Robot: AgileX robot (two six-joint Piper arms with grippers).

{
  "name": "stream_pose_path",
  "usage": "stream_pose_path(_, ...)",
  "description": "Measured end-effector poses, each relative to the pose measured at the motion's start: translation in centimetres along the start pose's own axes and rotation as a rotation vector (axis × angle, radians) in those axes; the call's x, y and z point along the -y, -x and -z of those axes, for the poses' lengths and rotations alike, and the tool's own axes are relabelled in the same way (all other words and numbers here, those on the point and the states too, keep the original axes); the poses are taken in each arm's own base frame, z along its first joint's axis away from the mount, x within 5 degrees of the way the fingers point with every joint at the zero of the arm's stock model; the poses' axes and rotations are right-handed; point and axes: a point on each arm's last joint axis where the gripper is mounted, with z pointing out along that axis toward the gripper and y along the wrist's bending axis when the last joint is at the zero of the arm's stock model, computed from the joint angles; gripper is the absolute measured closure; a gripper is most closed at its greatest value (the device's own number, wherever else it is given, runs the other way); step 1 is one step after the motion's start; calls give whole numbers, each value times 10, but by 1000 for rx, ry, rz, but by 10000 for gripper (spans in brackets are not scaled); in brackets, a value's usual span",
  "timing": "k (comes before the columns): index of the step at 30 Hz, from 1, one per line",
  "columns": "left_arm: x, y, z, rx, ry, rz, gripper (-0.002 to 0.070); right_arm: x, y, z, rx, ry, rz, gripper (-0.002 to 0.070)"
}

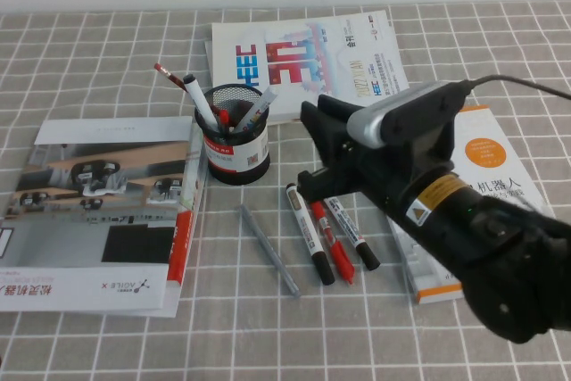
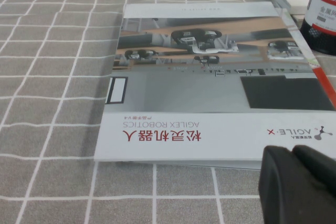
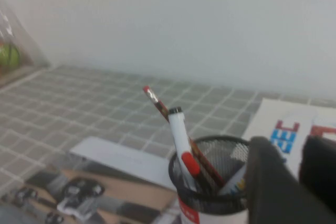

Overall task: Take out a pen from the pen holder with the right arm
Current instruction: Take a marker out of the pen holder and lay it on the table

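Just left of the right gripper (image 1: 314,111) tips, and lower: the black mesh pen holder (image 1: 236,144), upright on the grey checked tablecloth (image 1: 107,60). The right gripper's fingers stand a narrow slit apart with nothing between them. They touch neither the holder nor the pens.

In the holder:
- white marker with a black cap (image 1: 202,103): long axis tilted, cap end up, leaning away from the gripper
- red pencil (image 1: 166,72): crosses behind it, leans the same way, its top end highest of all
- second white marker (image 1: 260,108): leans toward the gripper
- something red lower down, can't tell what

Below the gripper on the robot's side, flat on the cloth: a long white marker (image 1: 309,231), a red pen (image 1: 331,243) and a shorter white marker (image 1: 352,234). They lie near-parallel, with axes running from near the holder's foot out toward the robot's right. A grey pen (image 1: 268,250) lies apart from them on much the same heading.

Beyond the gripper: a white magazine (image 1: 357,42).

Left gripper (image 2: 292,153): fingers pressed together, empty, by the title edge of the AgileX brochure (image 2: 210,77). The holder sits at the brochure's far side.
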Motion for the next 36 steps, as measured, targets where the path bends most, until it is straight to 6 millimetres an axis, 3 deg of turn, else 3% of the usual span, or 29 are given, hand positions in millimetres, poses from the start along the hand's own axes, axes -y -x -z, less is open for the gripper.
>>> stream_pose_path(2,0,0,0,0,0,0,678,1,-8,-5,23,4,-10,489)
stream_pose_path(6,0,0,0,0,0,0,678,3,-22,-19,35,3,-20,247)
stream_pose_path(9,0,0,0,0,0,0,678,2,-26,-30,40,4,-22,154)
stream_pose_path(22,0,0,0,0,0,0,678,10,-41,-80,93,-86,-102,132)
stream_pose_path(36,0,0,0,0,0,0,678,18,-59,-111,114,-156,-163,149)
